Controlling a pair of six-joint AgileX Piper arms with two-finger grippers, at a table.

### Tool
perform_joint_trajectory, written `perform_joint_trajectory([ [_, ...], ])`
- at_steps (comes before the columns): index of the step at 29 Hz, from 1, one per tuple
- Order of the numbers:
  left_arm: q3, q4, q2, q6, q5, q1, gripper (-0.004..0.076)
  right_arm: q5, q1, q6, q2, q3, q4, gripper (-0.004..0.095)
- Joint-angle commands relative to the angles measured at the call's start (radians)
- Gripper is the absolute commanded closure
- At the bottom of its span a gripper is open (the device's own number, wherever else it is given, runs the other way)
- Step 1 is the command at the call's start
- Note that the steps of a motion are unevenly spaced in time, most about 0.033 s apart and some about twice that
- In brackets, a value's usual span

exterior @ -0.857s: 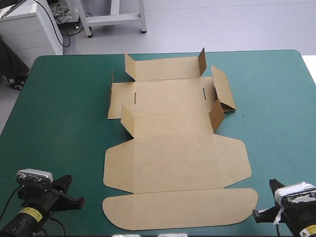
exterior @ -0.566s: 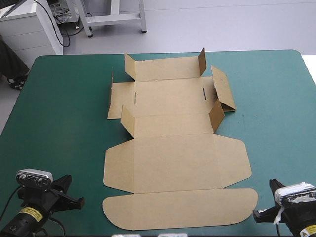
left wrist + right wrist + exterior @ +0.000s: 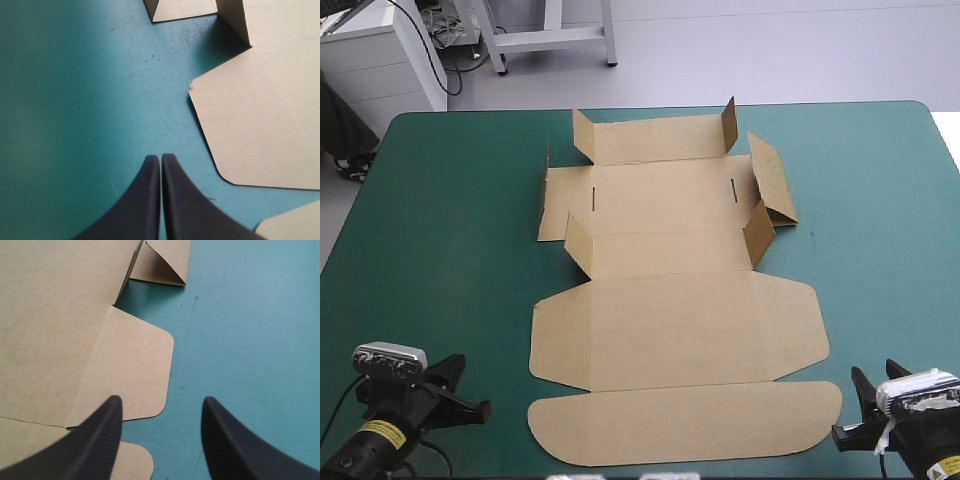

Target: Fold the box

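Brown box (image 3: pixel 675 320): 1 | left pincer (image 3: pixel 160 157): 1, closed | right pincer (image 3: pixel 161 399): 1, spread

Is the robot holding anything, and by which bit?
Nothing. The left hand is shut empty, the right hand is open; neither grips the box.

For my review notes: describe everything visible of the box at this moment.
The box is a cut sheet of plain brown board, lying mostly flat mid-table on the teal-green cover. Nearest the robot: a rounded lid flap, then a wide panel. Farther off, small tabs and side flaps stand partly raised; two slits show. Neither the left gripper nor the right gripper touches it.
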Motion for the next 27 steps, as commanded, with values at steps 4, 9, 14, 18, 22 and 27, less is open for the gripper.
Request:
perform_joint_trajectory([
  [4, -0.032, -0.01, 0.011, -0.005, -0.063, 0.0, 0.0731, -0.068, 0.005, -0.003, 0.015, -0.024, 0.007, 0.0294],
  [9, -0.032, -0.01, 0.011, -0.005, -0.063, 0.0, 0.0731, -0.069, 0.005, 0.034, 0.015, -0.024, 0.014, 0.0294],
  [14, -0.032, -0.01, 0.011, -0.005, -0.063, 0.0, 0.0731, 0.002, 0.005, 0.054, 0.075, -0.068, 0.014, 0.0296],
  [18, -0.032, -0.01, 0.011, -0.005, -0.063, 0.0, 0.0731, 0.034, 0.005, 0.055, 0.173, -0.152, 0.014, 0.0296],
  [22, -0.032, -0.01, 0.011, -0.005, -0.063, 0.0, 0.0731, 0.036, 0.005, 0.055, 0.296, -0.26, 0.014, 0.0296],
  [27, -0.032, -0.01, 0.011, -0.005, -0.063, 0.0, 0.0731, 0.048, 0.005, 0.043, 0.477, -0.38, 0.016, 0.0296],
])
